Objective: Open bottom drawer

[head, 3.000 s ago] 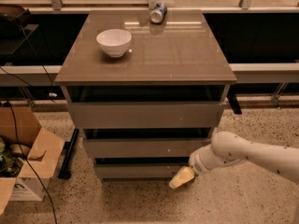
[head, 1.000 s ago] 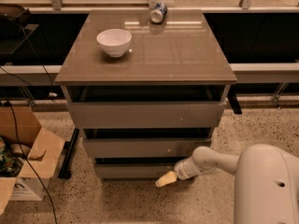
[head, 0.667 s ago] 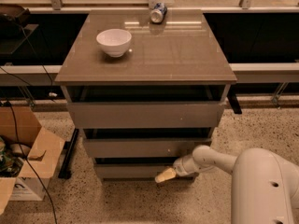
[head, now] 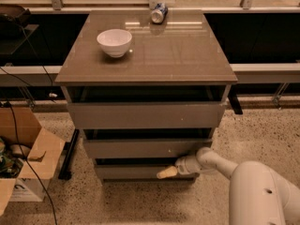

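Note:
The bottom drawer [head: 133,172] is the lowest, slimmest grey-brown front of the cabinet, with a dark gap above it. My gripper [head: 165,173] reaches in from the lower right on a white arm [head: 215,163]. Its pale tip lies against the right part of the bottom drawer's front, just under the gap. The middle drawer [head: 145,147] and the top drawer [head: 145,115] sit above it.
A white bowl [head: 114,41] and a tipped can [head: 159,13] lie on the cabinet top [head: 178,50]. An open cardboard box [head: 26,161] stands on the floor at the left, with cables and a black bar [head: 68,156] beside the cabinet. Speckled floor lies in front.
The gripper has moved left and down to the bottom drawer's front. The arm's white body has come closer at the lower right. The drawers look the same.

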Controlling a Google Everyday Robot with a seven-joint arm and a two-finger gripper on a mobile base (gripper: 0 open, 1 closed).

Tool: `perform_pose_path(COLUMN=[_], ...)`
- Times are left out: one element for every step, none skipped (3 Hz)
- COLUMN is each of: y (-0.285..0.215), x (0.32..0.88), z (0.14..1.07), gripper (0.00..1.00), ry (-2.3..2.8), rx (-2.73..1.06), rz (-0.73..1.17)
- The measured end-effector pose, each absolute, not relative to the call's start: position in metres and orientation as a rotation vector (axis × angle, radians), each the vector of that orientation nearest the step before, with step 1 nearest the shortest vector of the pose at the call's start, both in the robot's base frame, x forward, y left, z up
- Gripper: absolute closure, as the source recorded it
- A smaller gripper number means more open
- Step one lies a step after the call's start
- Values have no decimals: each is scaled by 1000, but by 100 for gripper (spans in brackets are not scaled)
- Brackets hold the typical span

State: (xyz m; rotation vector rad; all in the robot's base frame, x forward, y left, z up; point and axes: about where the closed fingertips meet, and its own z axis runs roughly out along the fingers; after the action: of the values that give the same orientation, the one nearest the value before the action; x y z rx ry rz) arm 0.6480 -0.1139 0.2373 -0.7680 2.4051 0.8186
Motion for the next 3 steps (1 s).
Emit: perform_pose_path(y=[-114, -114, -114], x=[646, 627, 628], z=[237, 220, 223], gripper=[0, 19, 42], ry=[2406, 2481, 2481], rx=[-768, -774, -774], rz=[819, 837, 837])
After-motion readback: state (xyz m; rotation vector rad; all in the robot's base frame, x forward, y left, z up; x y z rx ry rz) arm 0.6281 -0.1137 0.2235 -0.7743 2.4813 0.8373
